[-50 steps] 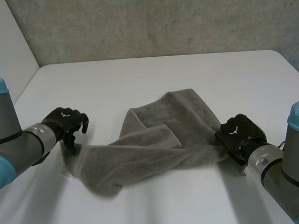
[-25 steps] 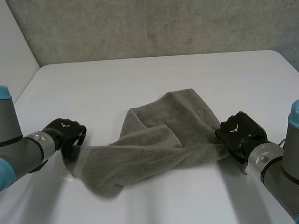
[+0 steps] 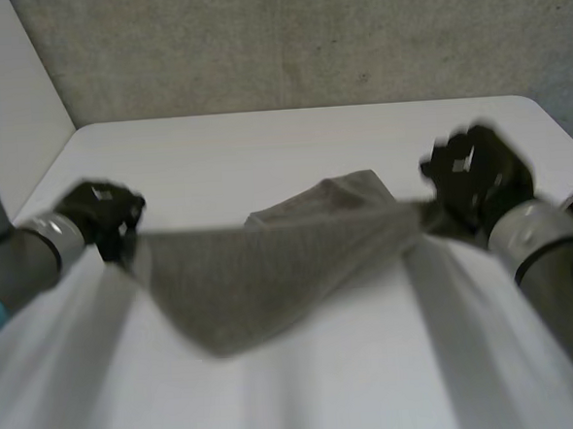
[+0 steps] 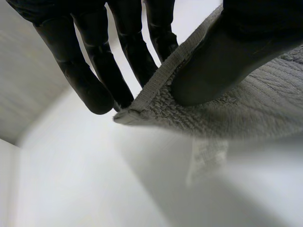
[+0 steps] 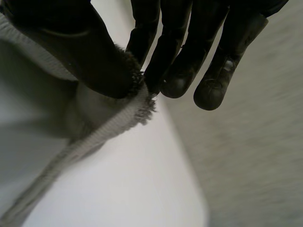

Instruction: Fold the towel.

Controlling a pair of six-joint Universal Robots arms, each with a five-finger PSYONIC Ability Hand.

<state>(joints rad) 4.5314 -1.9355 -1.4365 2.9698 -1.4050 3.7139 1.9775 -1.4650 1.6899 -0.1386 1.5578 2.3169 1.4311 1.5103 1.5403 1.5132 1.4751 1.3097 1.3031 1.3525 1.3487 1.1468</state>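
One towel (image 3: 270, 264), grey, hangs stretched between the two hands above the tabletop (image 3: 292, 141). Its upper edge runs nearly taut from hand to hand, its middle sags in a broad belly towards the near side, and its far part appears to rest crumpled on the tabletop. No clean fold line shows anywhere in the cloth.

The left hand (image 3: 97, 214) pinches one corner: in the left wrist view the thumb presses the hemmed corner against the fingers (image 4: 94, 80), and a small label (image 4: 203, 158) hangs beneath the cloth there. The right hand (image 3: 479, 174) pinches the opposite end: in the right wrist view the thumb clamps the frayed corner against the fingers (image 5: 175, 71), with the hem trailing away below it.

Progress, as judged: the task is at an early stage. Two corners are secured and the cloth is partly off the surface, which counts as preparation. The fold itself is not yet made. What is left is probably to shake or draw the cloth flat, lay one half over the other with edges matched, and let go.
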